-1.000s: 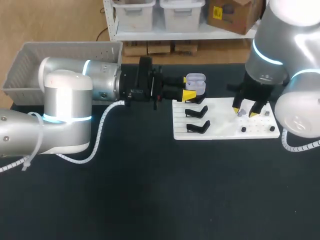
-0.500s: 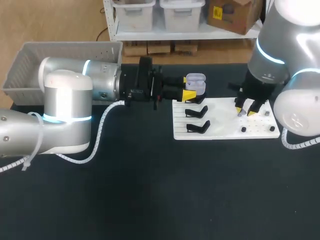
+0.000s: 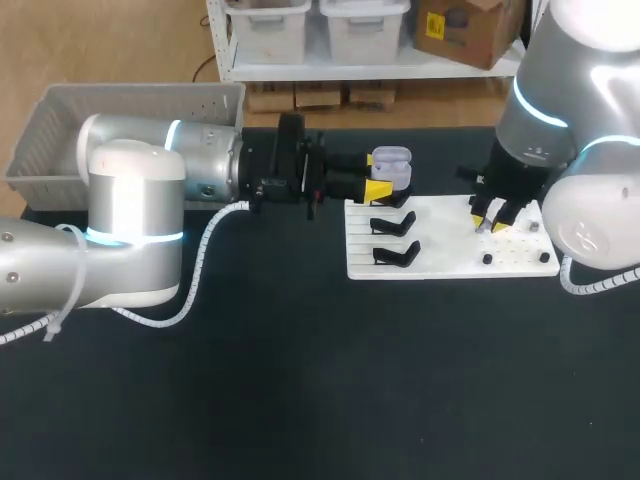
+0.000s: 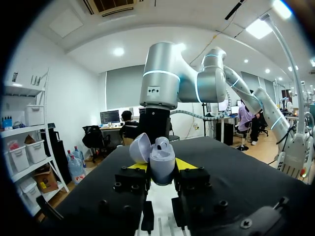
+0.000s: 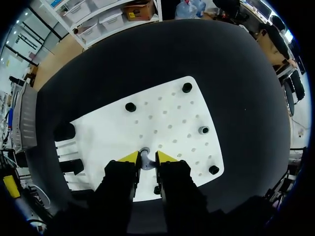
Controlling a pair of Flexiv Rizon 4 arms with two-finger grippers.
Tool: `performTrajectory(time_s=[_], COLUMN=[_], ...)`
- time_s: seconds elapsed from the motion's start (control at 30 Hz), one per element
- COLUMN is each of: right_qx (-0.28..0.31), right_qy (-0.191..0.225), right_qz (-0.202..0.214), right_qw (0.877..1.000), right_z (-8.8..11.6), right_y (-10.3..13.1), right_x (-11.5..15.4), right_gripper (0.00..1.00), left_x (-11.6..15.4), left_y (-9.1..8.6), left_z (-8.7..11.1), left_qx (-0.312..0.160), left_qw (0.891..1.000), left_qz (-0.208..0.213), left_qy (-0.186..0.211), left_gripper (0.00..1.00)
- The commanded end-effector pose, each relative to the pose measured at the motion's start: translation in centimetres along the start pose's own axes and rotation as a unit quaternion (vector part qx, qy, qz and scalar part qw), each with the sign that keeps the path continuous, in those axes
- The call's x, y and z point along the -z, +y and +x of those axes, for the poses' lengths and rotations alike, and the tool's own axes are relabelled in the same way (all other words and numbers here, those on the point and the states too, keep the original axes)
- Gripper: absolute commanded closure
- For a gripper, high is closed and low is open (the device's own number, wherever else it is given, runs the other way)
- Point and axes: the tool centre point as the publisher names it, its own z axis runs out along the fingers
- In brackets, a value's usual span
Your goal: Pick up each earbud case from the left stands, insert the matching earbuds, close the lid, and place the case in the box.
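Head view: my left gripper (image 3: 385, 183) lies level at the eleven o'clock corner of the white board (image 3: 450, 265). It is clamped on a lavender earbud case (image 3: 392, 160) whose lid stands open. From the left wrist, both yellow tips press the case's sides. Three black stands (image 3: 393, 222) sit along the board's nine o'clock edge, just at six o'clock from the case. The gray box (image 3: 60, 120) rests at the table's ten o'clock corner, well apart from the case. My right gripper (image 3: 490, 224) points down over the board's three o'clock half. Its fingers are narrow, pinching a small gray earbud (image 5: 144, 158) that stands on the board. A second gray piece (image 5: 203, 130) and four black pieces (image 5: 130, 106) sit elsewhere on the board.
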Motion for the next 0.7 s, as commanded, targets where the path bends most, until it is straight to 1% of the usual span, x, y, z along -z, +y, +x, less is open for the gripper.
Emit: performTrajectory(time_s=[0.03, 0.07, 0.1, 0.33, 0.53, 0.7], right_qx=[0.0, 0.0, -0.001, -0.002, -0.005, -0.012], right_qy=[0.003, 0.003, 0.003, 0.002, -0.005, -0.01], right_qz=[0.001, 0.002, 0.002, 0.002, -0.001, -0.009], right_qw=[1.0, 1.0, 1.0, 1.0, 1.0, 1.0], right_z=[-0.1, -0.1, -0.1, 0.2, 0.7, 1.0], right_y=[0.1, 0.1, 0.1, 0.1, 0.2, 0.0], right_x=[-0.2, -0.2, -0.2, 0.4, 2.6, 5.0], right_gripper=[0.9, 0.98, 1.0, 1.0, 1.0, 1.0], left_x=[0.0, 0.0, 0.0, 0.0, 0.0, 0.0], left_y=[-0.2, -0.2, -0.2, -0.2, -0.2, -0.2], left_z=[0.0, 0.0, 0.0, 0.0, 0.0, 0.0], left_qx=[-0.001, -0.001, -0.001, -0.001, -0.001, -0.001], left_qw=[1.0, 1.0, 1.0, 1.0, 1.0, 1.0], left_qz=[-0.003, -0.003, -0.003, -0.003, -0.003, -0.003], left_qy=[0.0, 0.0, 0.0, 0.0, 0.0, 0.0], left_gripper=[1.0, 1.0, 1.0, 1.0, 1.0, 1.0])
